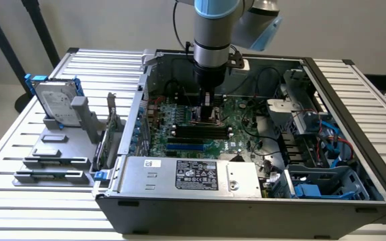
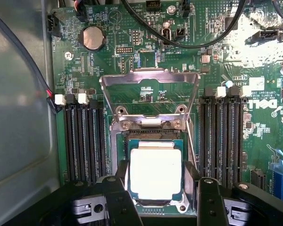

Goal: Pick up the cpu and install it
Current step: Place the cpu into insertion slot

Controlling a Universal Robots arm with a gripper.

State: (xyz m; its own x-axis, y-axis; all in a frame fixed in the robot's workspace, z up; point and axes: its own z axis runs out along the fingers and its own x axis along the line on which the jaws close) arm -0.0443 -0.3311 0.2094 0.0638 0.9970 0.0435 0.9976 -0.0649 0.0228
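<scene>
cpu (image 2: 155,172) between fingers (image 2: 119,188), over open socket (image 2: 153,135)

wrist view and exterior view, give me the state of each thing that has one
cpu: flat at the socket, held by the pincer
pincer: shut on the cpu
load plate: flipped up, open
memory slots: empty
computer case: side open
hard drive: upright in grey stand

Slatted metal table (image 1: 12,201) carries an open computer case (image 1: 247,213) and grey rack (image 1: 52,163)
</scene>
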